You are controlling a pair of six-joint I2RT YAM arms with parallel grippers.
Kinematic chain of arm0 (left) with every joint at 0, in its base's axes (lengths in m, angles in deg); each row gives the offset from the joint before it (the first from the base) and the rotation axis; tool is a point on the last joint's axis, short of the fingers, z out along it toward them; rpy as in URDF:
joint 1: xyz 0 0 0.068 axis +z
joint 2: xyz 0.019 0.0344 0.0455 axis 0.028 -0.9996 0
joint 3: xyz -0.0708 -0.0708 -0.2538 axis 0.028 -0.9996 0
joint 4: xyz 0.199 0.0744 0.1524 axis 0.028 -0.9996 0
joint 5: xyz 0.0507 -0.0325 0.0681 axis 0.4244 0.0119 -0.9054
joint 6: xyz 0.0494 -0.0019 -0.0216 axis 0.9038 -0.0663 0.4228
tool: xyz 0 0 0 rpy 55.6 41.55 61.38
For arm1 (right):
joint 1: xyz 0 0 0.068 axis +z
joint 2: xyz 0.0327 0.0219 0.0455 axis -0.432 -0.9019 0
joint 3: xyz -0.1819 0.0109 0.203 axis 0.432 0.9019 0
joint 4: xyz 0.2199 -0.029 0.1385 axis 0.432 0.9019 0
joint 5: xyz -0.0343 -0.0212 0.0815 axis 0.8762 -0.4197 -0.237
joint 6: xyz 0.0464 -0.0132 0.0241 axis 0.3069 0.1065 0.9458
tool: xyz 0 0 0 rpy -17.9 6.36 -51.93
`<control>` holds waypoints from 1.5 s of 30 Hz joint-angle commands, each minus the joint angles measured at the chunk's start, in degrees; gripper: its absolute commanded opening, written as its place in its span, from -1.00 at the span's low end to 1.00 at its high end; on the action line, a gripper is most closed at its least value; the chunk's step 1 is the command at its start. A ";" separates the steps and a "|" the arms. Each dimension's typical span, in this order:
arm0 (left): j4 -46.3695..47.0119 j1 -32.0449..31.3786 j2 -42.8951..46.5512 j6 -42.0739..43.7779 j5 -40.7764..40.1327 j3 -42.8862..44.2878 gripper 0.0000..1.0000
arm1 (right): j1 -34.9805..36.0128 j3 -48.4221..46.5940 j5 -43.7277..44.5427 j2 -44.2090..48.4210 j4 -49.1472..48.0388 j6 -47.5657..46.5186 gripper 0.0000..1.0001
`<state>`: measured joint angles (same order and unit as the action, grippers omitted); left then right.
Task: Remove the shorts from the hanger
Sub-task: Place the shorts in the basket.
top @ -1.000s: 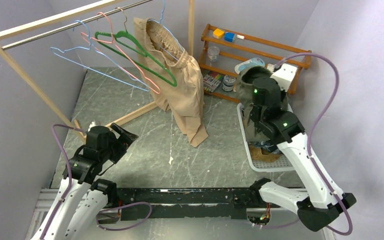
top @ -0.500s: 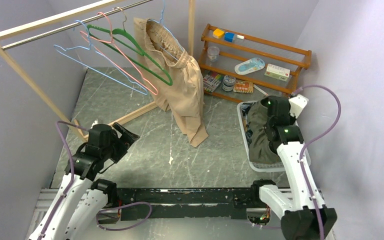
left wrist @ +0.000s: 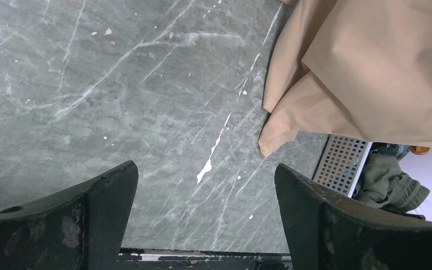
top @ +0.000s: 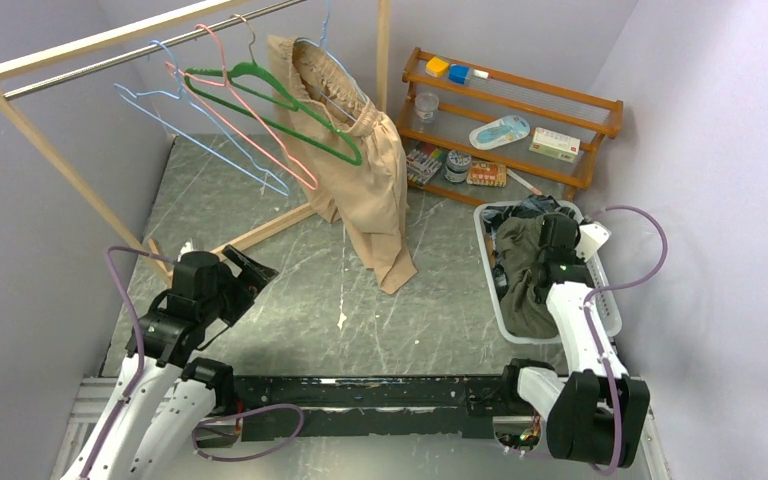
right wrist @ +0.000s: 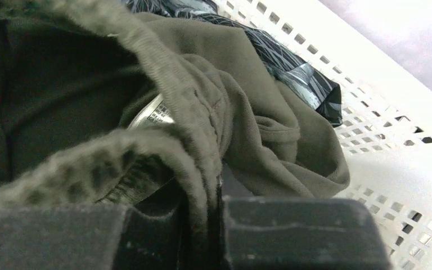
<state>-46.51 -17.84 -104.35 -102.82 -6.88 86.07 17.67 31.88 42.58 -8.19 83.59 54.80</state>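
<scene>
- Left hand [top: 250, 268] hovers over the bench [top: 290, 300], fingers spread, empty.
- Beige shorts [top: 365, 175] hang from the rail [top: 160, 52], ahead and right of it.
- Right hand [top: 552, 238] is clamped on olive shorts [top: 522, 285], down in the basket [right wrist: 394, 185].

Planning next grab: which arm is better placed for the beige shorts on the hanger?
Left. The left gripper is open and empty, with the beige shorts just ahead in its wrist view. The right gripper is shut on the olive shorts down in the basket.
</scene>
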 commanded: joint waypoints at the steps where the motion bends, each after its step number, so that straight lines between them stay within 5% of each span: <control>1: 0.76 -0.10 -0.29 0.78 0.79 0.12 0.90 | -0.34 2.00 0.26 -3.11 -1.41 3.85 -0.78; 7: -0.75 -0.12 0.35 1.13 -0.69 0.78 0.91 | -0.42 -5.51 4.14 -0.10 2.62 1.23 0.01; 16: 0.79 -0.12 -0.82 1.70 0.56 0.69 0.91 | -0.34 -15.62 2.00 6.95 7.41 -3.39 0.58; 21: 0.78 -0.12 -1.43 1.89 0.55 0.84 0.91 | -0.34 -21.18 -4.88 5.12 10.61 -5.57 0.67; 27: 0.90 -0.10 -0.55 1.63 0.56 0.64 0.91 | -0.34 -22.83 -0.34 5.48 12.74 -4.71 0.76; 31: 0.58 -0.12 -0.50 1.94 0.40 0.56 0.92 | -0.34 -21.54 4.97 6.80 12.66 -3.41 0.98; 37: 0.93 -0.12 -0.49 1.62 0.88 0.29 0.91 | -0.34 -22.53 3.59 7.73 13.31 -2.58 0.95; 45: 0.67 -0.12 -0.24 1.64 0.23 0.22 0.91 | -0.34 -25.93 -33.11 12.67 5.06 -12.52 0.60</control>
<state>-46.94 -17.84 -105.31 -101.79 -6.93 86.07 17.61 8.15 30.89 2.65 94.01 46.76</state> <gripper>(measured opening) 0.957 0.835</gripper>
